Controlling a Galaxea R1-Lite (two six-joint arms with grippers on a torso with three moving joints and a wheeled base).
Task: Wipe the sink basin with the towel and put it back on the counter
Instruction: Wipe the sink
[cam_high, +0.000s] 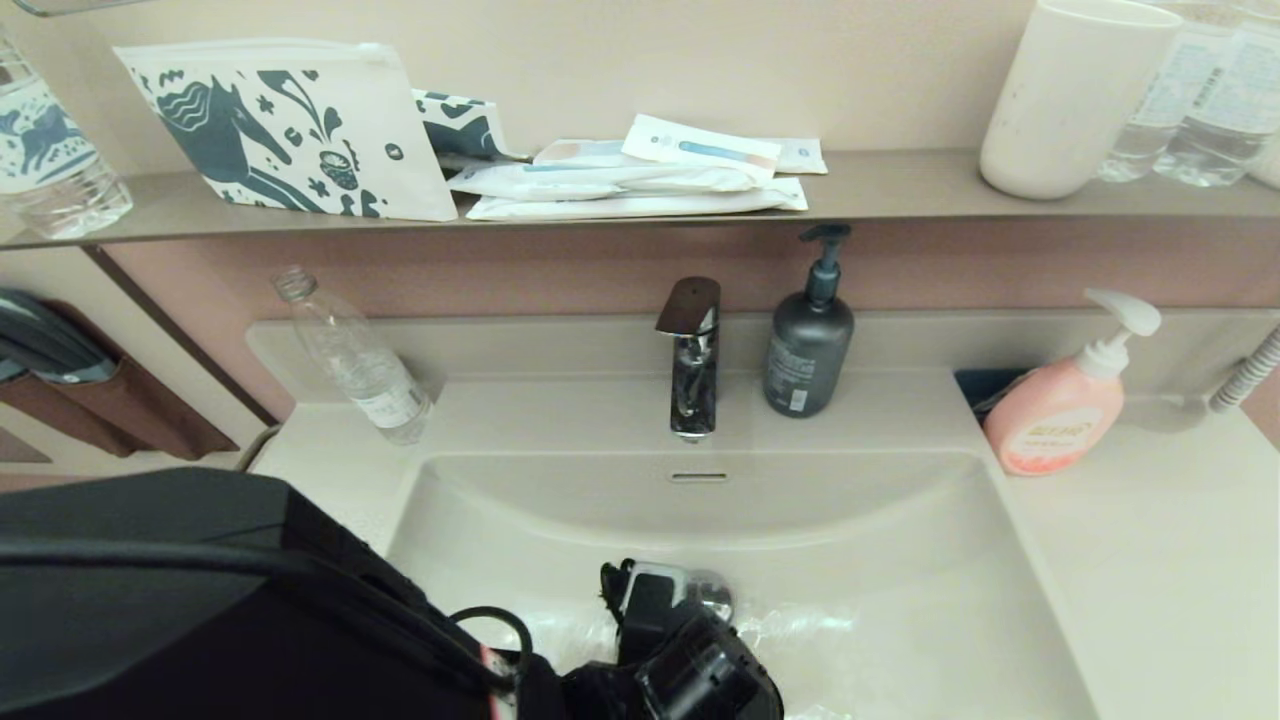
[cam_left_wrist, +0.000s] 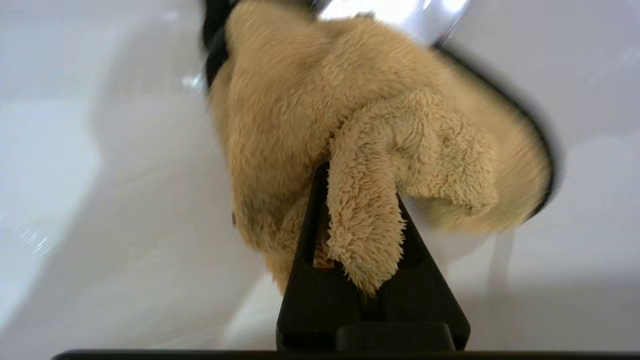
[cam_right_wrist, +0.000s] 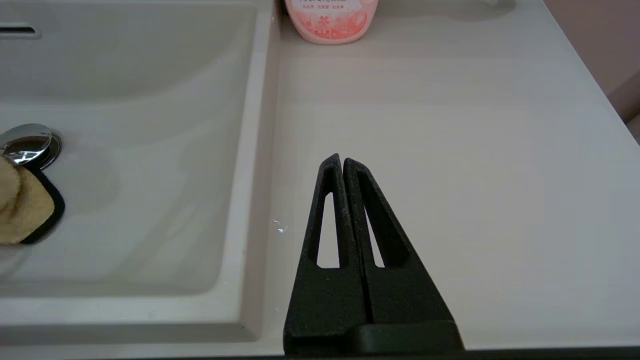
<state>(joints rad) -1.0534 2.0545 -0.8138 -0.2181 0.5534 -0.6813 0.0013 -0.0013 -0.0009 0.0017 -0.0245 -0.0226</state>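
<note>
The mustard-yellow towel (cam_left_wrist: 320, 100) with black trim is bunched in my left gripper (cam_left_wrist: 357, 185), which is shut on it, a fluffy fold hanging between the black fingers. It rests low inside the off-white sink basin (cam_high: 900, 560), beside the chrome drain plug (cam_high: 712, 592). In the head view my left arm (cam_high: 690, 670) hides the towel. From the right wrist view an edge of the towel (cam_right_wrist: 22, 207) shows next to the drain plug (cam_right_wrist: 25, 142). My right gripper (cam_right_wrist: 342, 159) is shut on nothing, over the counter (cam_right_wrist: 450, 150) right of the basin.
A chrome faucet (cam_high: 692, 360) and a dark pump bottle (cam_high: 808, 340) stand behind the basin. A pink soap bottle (cam_high: 1060, 410) is on the right counter, a clear plastic bottle (cam_high: 360, 365) at back left. The wall shelf (cam_high: 900, 190) holds a pouch, sachets and a cup.
</note>
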